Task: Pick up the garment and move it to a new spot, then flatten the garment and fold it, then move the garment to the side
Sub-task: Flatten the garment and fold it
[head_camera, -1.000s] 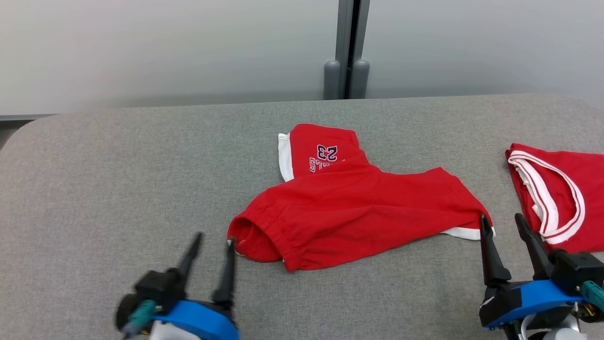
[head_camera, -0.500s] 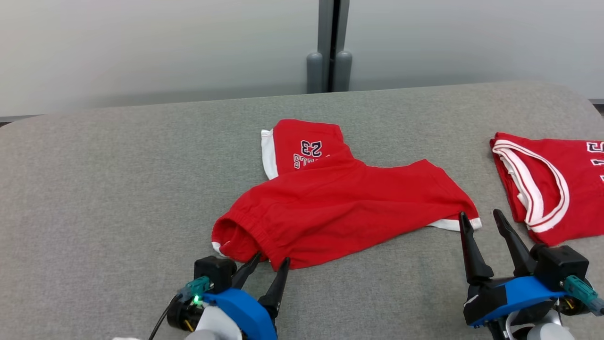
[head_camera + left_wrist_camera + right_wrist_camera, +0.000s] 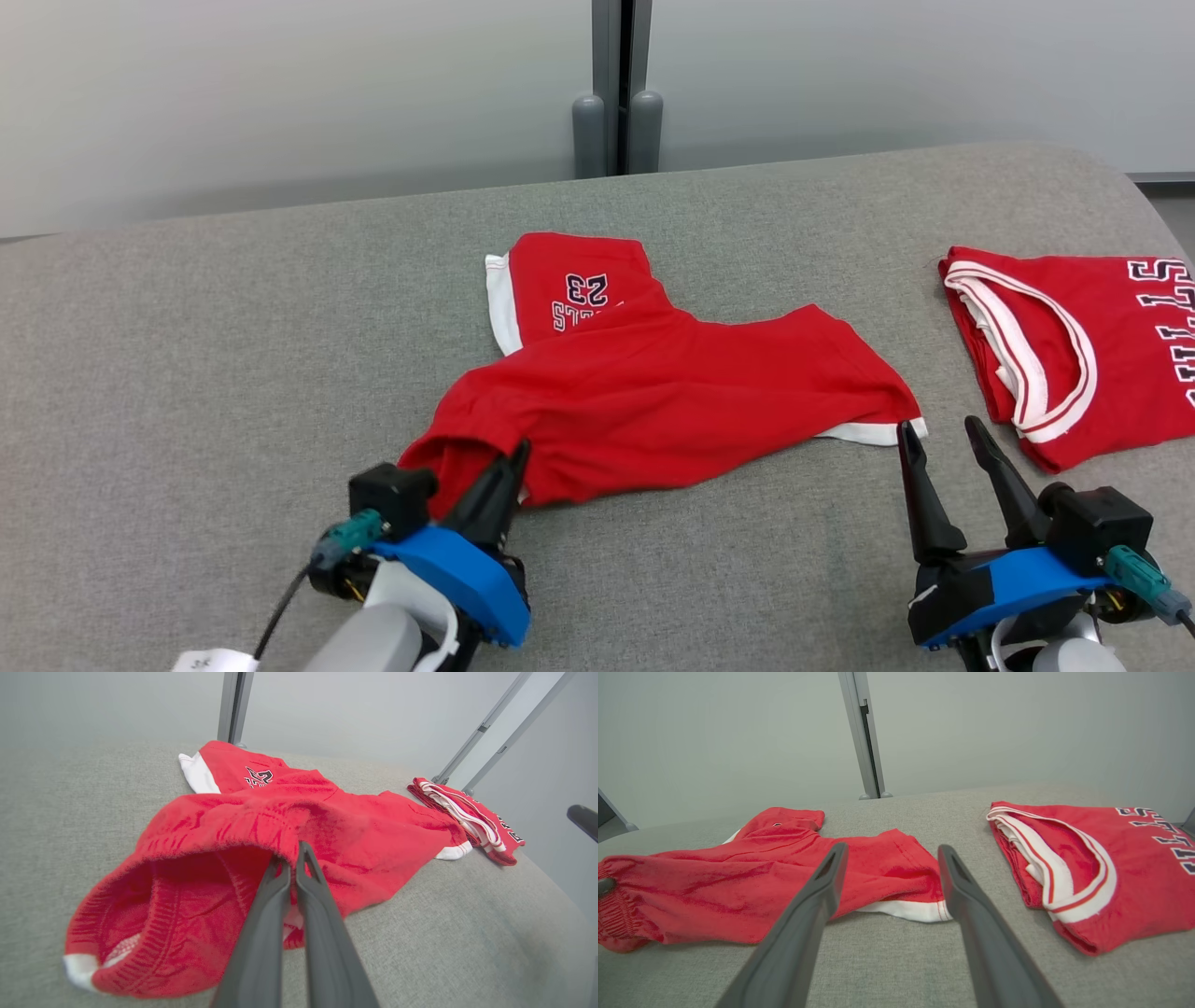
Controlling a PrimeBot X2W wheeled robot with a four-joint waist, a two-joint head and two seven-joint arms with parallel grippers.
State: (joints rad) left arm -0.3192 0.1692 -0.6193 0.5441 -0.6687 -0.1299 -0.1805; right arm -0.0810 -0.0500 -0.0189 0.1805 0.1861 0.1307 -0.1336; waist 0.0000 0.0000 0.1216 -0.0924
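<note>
Left gripper (image 3: pixel 516 455) has shut, clamped on shorts (image 3: pixel 653 401) at waistband; right gripper (image 3: pixel 937 425) jaws apart. Shorts' long axis 8-to-3 o'clock, waistband at 8. Grey table (image 3: pixel 187 373), pale wall (image 3: pixel 280 93).

Folded red jersey (image 3: pixel 1102 345), grey fabric surface (image 3: pixel 233 373), metal post (image 3: pixel 616 84)

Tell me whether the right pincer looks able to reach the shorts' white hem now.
Probably yes. The right pincer stands open just short of the white hem, with only bare grey surface between; the folded jersey lies to one side, apart.
</note>
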